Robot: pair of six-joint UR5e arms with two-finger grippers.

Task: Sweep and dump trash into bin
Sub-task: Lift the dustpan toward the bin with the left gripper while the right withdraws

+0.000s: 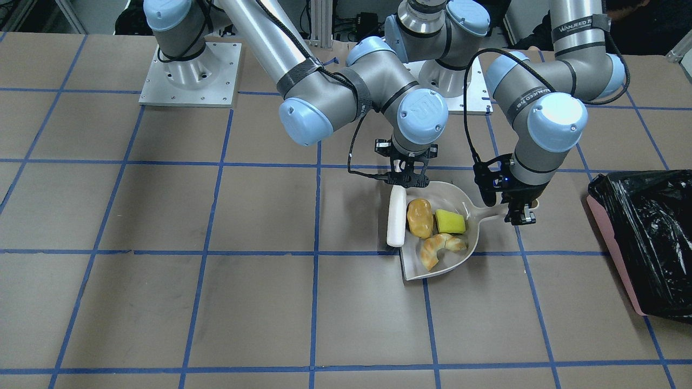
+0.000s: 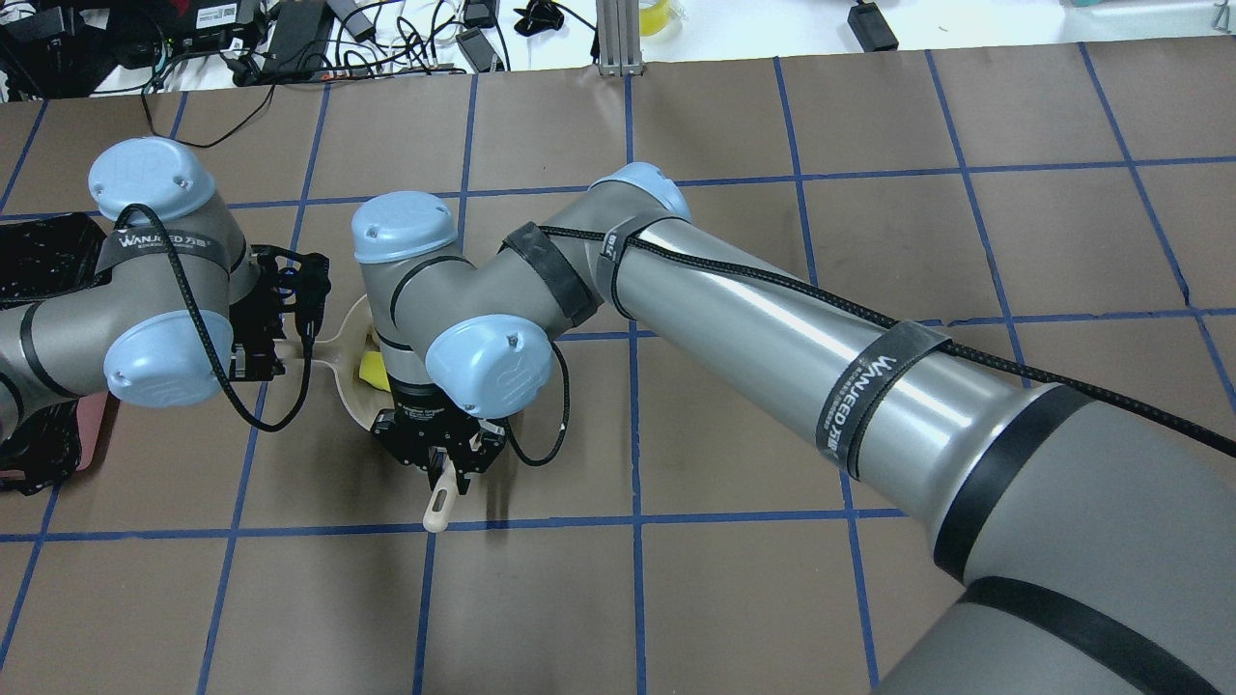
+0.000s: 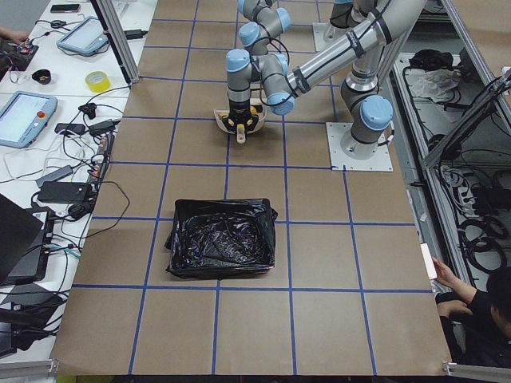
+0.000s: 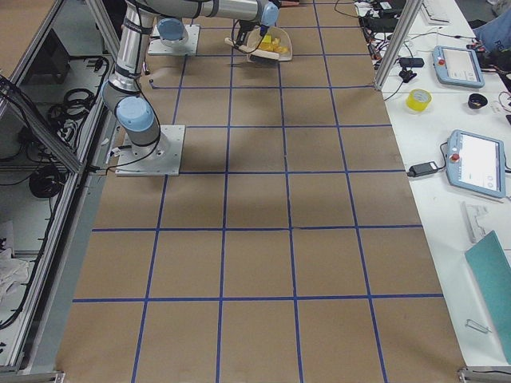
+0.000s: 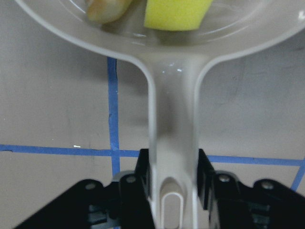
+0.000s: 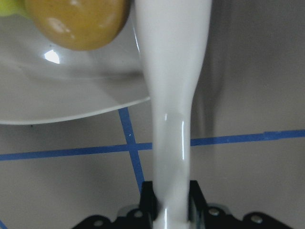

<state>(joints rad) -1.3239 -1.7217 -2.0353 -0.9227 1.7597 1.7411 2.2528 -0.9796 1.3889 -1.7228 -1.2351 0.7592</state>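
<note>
The trash lies in the white dustpan (image 1: 460,260): a golden bread roll (image 1: 420,217), a yellow sponge piece (image 1: 450,221) and a croissant (image 1: 440,248). My left gripper (image 1: 521,215) is shut on the dustpan handle (image 5: 174,143), with the pan held above the table. My right gripper (image 1: 408,177) is shut on the white brush (image 1: 396,216), which stands at the pan's open side beside the roll. The brush handle (image 6: 174,95) runs between the right fingers. The pink bin with the black bag (image 1: 649,237) stands apart on my left side.
The bin also shows in the exterior left view (image 3: 222,239), one grid square from the dustpan (image 3: 227,120). Brown table paper with blue tape lines surrounds everything. The two arms' wrists hang close together above the pan.
</note>
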